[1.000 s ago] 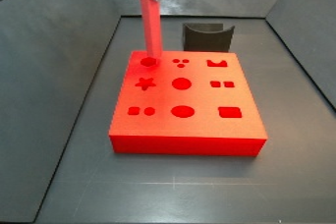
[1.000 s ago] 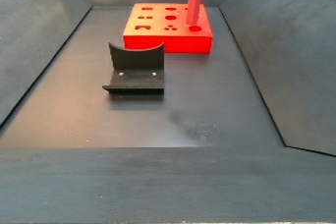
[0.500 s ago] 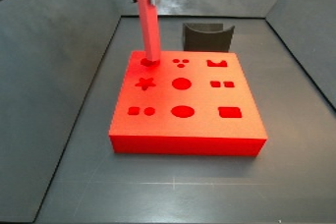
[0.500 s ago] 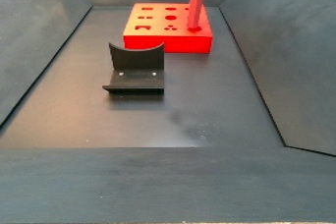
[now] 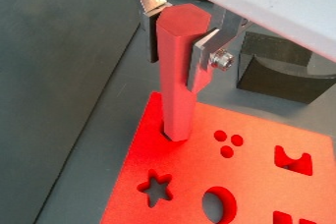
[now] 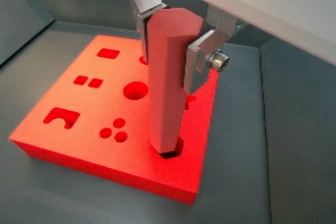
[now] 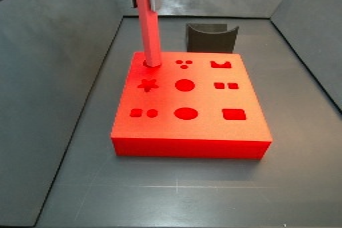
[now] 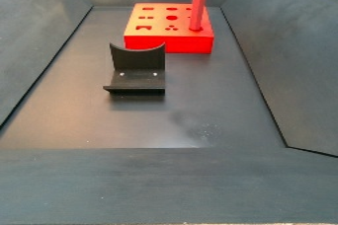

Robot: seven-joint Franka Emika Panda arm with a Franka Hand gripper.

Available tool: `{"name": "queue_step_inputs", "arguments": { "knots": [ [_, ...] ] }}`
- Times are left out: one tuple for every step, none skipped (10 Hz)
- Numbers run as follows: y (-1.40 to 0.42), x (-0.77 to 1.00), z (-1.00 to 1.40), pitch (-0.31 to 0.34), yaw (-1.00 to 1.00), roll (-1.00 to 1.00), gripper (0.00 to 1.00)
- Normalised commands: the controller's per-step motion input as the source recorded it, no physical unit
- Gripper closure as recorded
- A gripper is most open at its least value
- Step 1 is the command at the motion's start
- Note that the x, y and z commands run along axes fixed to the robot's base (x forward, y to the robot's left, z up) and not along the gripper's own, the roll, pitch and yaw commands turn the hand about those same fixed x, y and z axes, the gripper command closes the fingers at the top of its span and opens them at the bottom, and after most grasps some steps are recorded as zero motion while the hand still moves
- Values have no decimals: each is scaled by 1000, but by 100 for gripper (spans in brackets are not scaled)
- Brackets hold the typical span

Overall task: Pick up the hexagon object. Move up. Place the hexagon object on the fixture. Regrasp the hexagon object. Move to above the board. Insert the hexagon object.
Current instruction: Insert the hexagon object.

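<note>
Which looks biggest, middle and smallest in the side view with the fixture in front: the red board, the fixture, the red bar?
1. The board.
2. The fixture, though it sits nearest the camera.
3. The hexagon object, upright in the board; the gripper holding it is out of frame.

Your gripper (image 5: 180,33) hung above the board's corner, pointing straight down, its silver fingers (image 6: 203,53) closed on the upright bar's top end.

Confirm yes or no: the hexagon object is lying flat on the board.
No. In a wrist view the hexagon object stands upright in the gripper, its lower end in a corner hole of the board.
</note>
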Motion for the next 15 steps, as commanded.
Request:
{"name": "queue_step_inputs", "arguments": {
  "knots": [
    [0,-114,-97,39,3,84,100],
    [77,-157,-43,26,0,39,100],
    [23,-163,-49,0,11,23,100],
    [0,-97,-126,0,3,1,100],
    [0,-57,-186,0,0,0,100],
    [0,-14,-214,0,0,0,100],
    [0,0,-226,0,0,0,100],
    [0,0,-263,0,0,0,100],
    [0,29,-297,0,0,0,100],
    [0,66,-311,0,0,0,100],
    [0,91,-320,0,0,0,100],
    [0,97,-311,0,0,0,100],
    [0,60,-283,0,0,0,100],
    [0,23,-257,0,0,0,100],
    [0,0,-57,0,0,0,100]
  ]
}}
